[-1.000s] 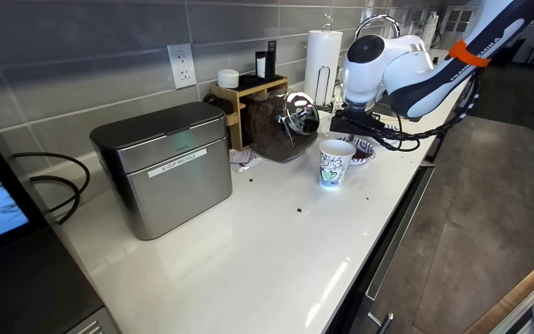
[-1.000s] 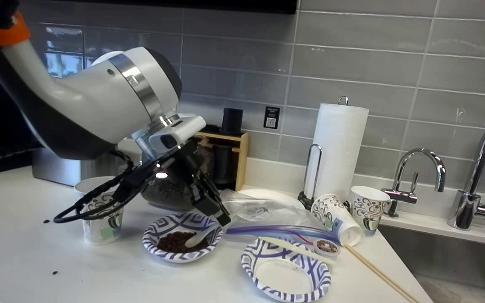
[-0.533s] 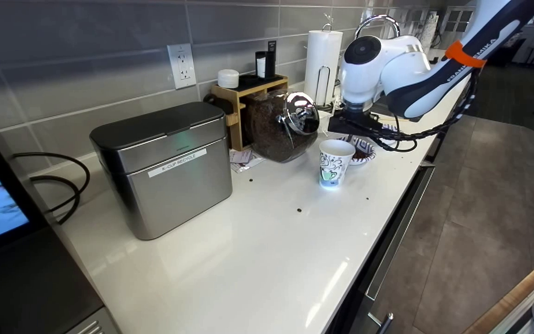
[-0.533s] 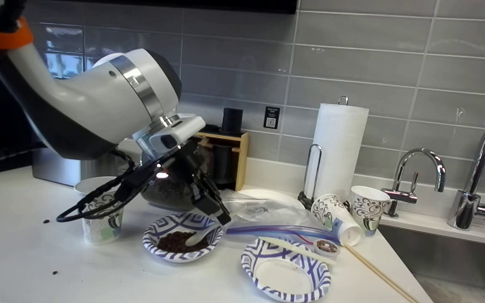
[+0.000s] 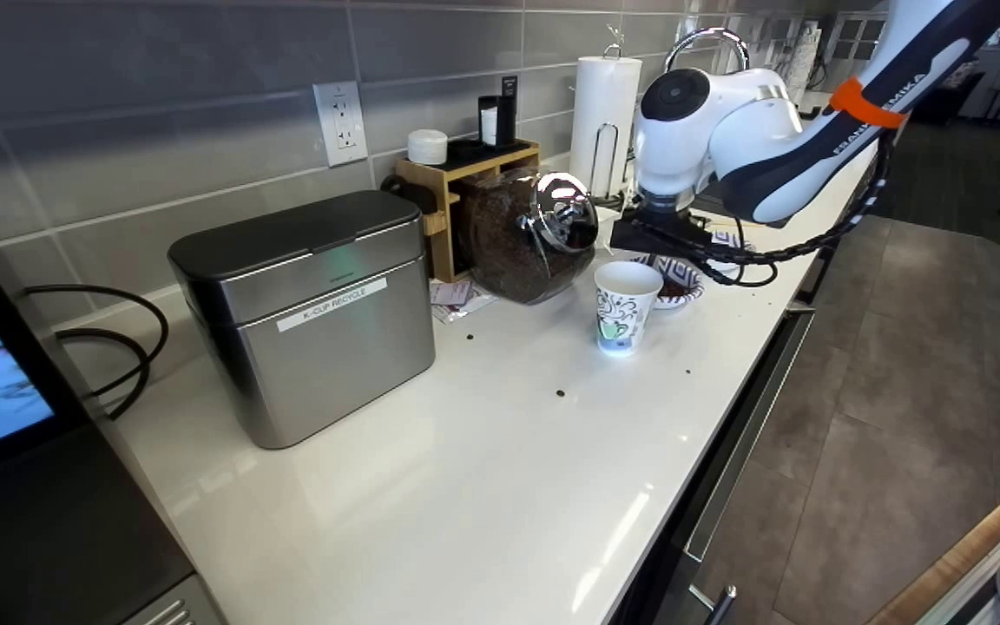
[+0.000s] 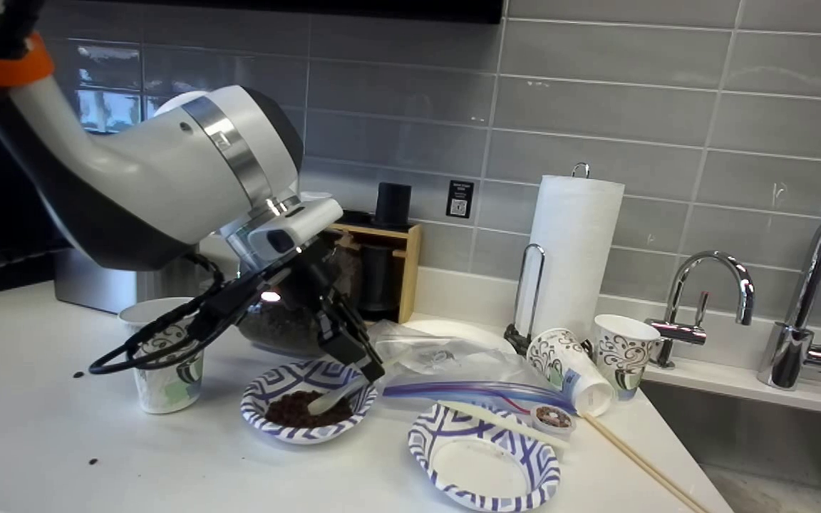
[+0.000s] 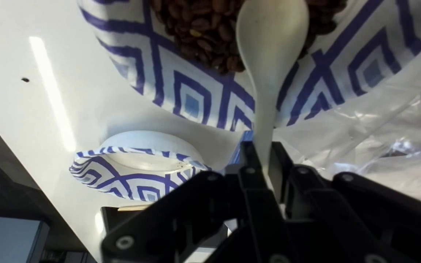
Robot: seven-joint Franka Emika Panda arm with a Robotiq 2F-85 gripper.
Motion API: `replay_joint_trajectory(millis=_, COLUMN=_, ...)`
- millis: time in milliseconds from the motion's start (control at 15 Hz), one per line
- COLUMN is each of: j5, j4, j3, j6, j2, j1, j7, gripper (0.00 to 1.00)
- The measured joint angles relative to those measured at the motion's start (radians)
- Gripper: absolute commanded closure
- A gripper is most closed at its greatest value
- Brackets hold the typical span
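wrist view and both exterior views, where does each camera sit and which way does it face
Wrist view: sits behind the gripper, looking past it into the bean bowl; at bottom the gripper shows, closed on the white spoon.
An exterior view: above the counter, looking down along it past the steel bin; arm at upper right.
An exterior view: from the counter's front side, facing the tiled wall, sink at picture right; arm at upper left, gripper mid-picture.
Both exterior views share the paper towel roll.

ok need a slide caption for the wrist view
Tool gripping a white spoon over coffee beans in a patterned paper bowl.
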Motion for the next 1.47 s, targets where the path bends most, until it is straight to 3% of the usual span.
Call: replay_joint_trajectory(millis=1467, j5=0.370, j4=0.008, j3=-0.054, j6=0.052, j2=0.018, j1=-0.005, j7=-0.087, gripper=0.97)
